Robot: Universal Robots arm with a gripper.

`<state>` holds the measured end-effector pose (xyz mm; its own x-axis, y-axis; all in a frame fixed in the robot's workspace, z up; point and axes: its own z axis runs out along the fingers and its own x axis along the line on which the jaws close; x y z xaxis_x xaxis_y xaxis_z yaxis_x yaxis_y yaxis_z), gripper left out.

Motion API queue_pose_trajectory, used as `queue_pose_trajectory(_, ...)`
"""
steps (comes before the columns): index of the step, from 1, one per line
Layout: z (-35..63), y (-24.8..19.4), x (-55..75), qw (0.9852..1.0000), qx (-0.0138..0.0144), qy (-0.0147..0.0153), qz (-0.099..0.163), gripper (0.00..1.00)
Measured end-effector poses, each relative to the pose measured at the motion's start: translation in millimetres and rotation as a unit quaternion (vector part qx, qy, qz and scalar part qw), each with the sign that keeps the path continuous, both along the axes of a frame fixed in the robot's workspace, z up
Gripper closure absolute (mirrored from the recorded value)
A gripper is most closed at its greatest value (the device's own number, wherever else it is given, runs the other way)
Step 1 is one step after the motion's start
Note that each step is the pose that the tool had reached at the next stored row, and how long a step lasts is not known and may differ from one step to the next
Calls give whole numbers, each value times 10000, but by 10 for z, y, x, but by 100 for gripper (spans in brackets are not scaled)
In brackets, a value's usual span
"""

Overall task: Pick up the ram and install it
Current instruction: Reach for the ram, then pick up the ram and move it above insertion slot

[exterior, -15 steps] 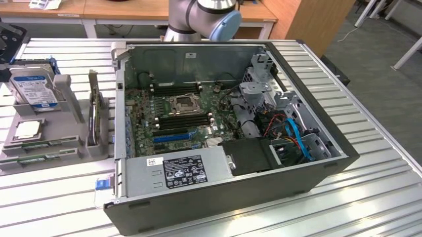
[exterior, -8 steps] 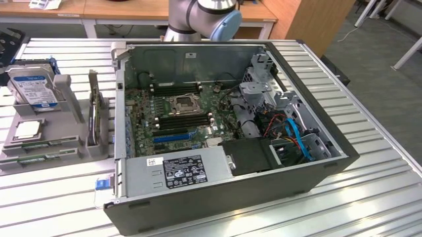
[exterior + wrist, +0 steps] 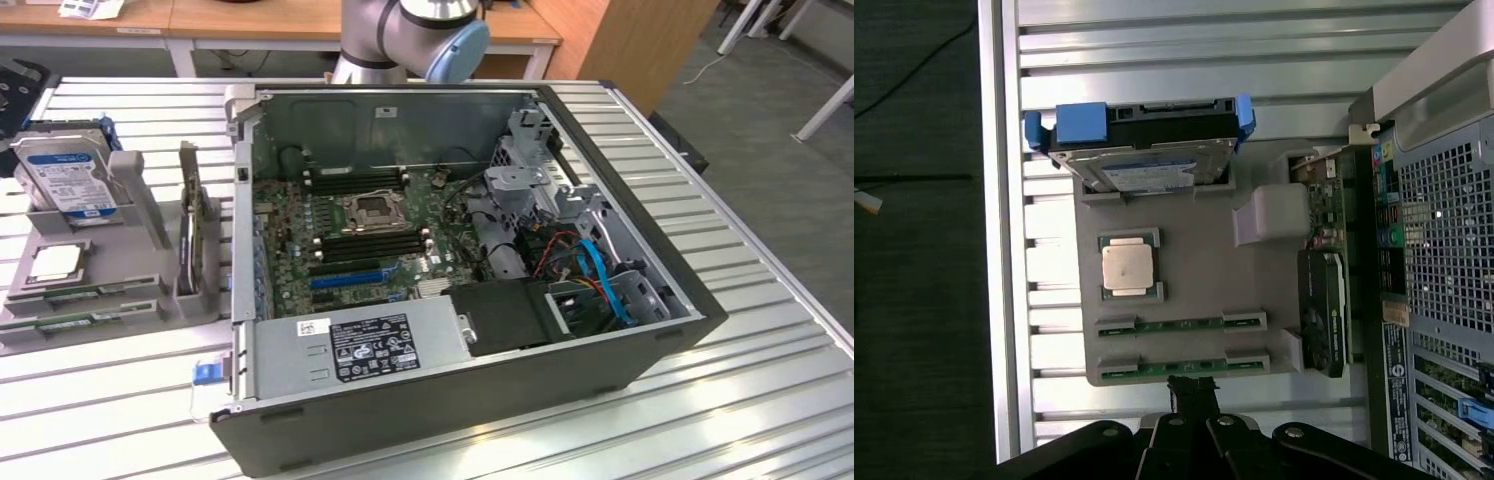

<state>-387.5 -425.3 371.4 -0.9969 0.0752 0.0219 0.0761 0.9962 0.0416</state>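
Two ram sticks, thin green boards, stand on their long edges in slots of the grey holder tray (image 3: 1199,270): one ram stick (image 3: 1179,323) next to the square silver CPU, the other ram stick (image 3: 1184,365) at the tray's edge. In the exterior view these ram sticks (image 3: 78,294) (image 3: 70,322) rest at the tray's near end, to the left of the open computer case. My gripper (image 3: 1192,383) hangs high over the tray's edge, closest to the outer stick, shut and holding nothing. The black memory slots (image 3: 374,245) flank the CPU socket on the motherboard.
The tray also holds a hard drive (image 3: 67,175), a CPU (image 3: 60,262) and an upright expansion card (image 3: 191,230). The open case (image 3: 454,260) contains a power supply (image 3: 360,345), cables and drive cages. The slatted metal table (image 3: 747,400) extends around it.
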Motion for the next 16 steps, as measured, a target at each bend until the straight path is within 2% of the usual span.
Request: queue_pose_trajectory(16, 0, -13, 0, 10000, 0, 0, 0, 90)
